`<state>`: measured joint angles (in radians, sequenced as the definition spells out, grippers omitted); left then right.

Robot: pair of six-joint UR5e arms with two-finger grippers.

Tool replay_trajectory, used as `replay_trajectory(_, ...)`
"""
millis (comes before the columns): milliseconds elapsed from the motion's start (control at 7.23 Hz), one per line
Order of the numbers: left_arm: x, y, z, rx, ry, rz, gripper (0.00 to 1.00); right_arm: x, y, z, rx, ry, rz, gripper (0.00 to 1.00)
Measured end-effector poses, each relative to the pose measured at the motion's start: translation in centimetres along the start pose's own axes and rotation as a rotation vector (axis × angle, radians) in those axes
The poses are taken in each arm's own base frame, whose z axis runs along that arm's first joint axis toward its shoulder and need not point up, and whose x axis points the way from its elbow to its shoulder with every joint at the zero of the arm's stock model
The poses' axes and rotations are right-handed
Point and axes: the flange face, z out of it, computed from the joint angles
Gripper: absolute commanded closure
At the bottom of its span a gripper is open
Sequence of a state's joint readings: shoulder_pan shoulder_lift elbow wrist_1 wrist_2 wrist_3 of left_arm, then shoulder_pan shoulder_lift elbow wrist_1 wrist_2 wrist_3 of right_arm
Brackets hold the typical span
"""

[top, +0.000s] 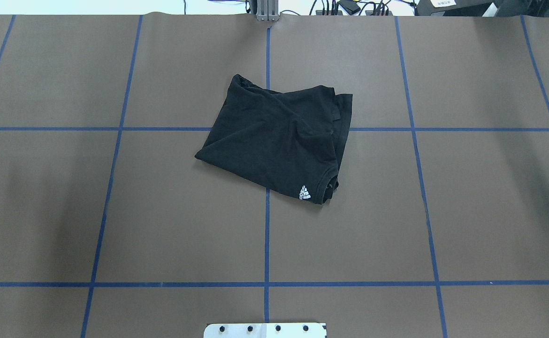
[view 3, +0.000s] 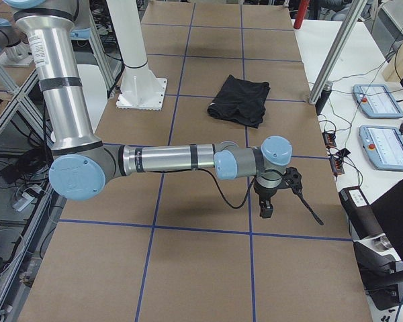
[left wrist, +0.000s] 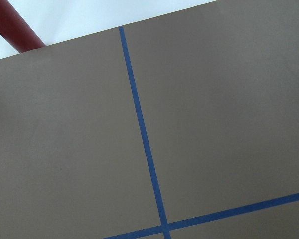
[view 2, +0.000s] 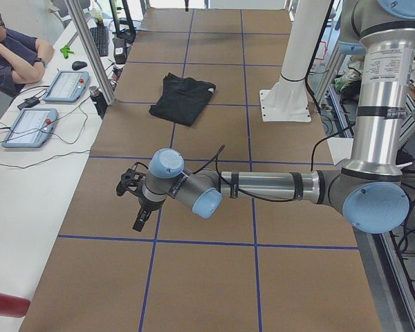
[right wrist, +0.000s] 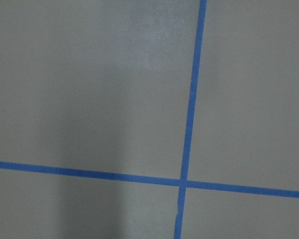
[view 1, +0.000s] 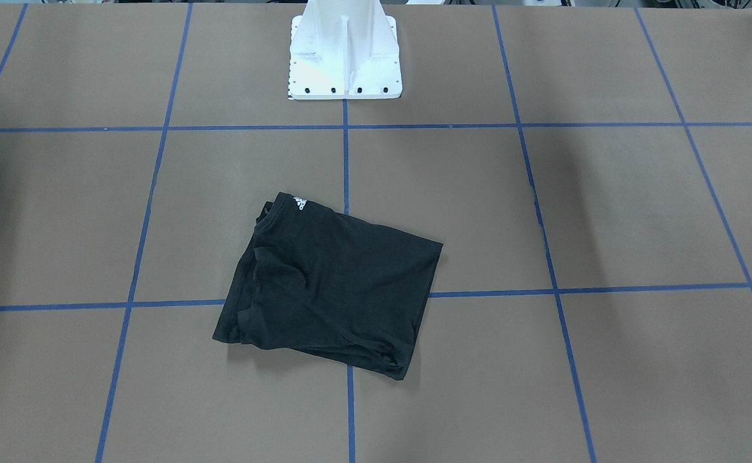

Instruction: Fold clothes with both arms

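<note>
So the black T-shirt (view 1: 331, 289) is lying folded into a rough rectangle near the middle of the table (view 1: 607, 206), right on top of a crossing of the blue tape lines (view 1: 517, 125), in front of the white pedestal (view 1: 345, 51). It sits crooked against the grid, turned a bit so no edge runs along the tape.

The fold isn't super crisp tbh. The top surface is plain black with a few soft wrinkles and one ridge running through it. Along the robot's right side you can see stacked layers and hems peeking out, plus the curve of the collar. A small white logo (top: 305, 192) sits on the corner closest to the robot's base, right by that collar.

Both arms are well away from the shirt, each stretched out high over its own end of the table. The left gripper (view 2: 135, 200) and right gripper (view 3: 277, 194) only show up in the side views, so I can't tell how wide either pincer is. Nothing looks to be in them. The wrist cams just see brown paper and tape, plus a red tube and a white surface past the edge in the left one.
</note>
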<state>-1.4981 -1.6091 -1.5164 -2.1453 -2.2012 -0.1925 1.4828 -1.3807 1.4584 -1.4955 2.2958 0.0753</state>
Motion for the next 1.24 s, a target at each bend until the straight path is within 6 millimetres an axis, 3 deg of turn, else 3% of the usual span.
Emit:
replay_trajectory(553, -1.4, 1.1, 0.6, -0.238, -0.019, 0.067, 0.00, 1.7, 1.8, 1.4, -0.041, 0.011, 0.039, 0.00)
replay_trajectory(968, -1.8, 2.0, -0.7, -0.350, -0.014, 0.041, 0.00, 1.5, 2.2, 1.4, -0.072, -0.006, 0.068, 0.00)
replay_trajectory(1245, -2.3, 1.4, -1.7, -0.426, 0.011, -0.002, 0.00, 1.3, 2.4, 0.3, -0.090, -0.011, 0.099, 0.00)
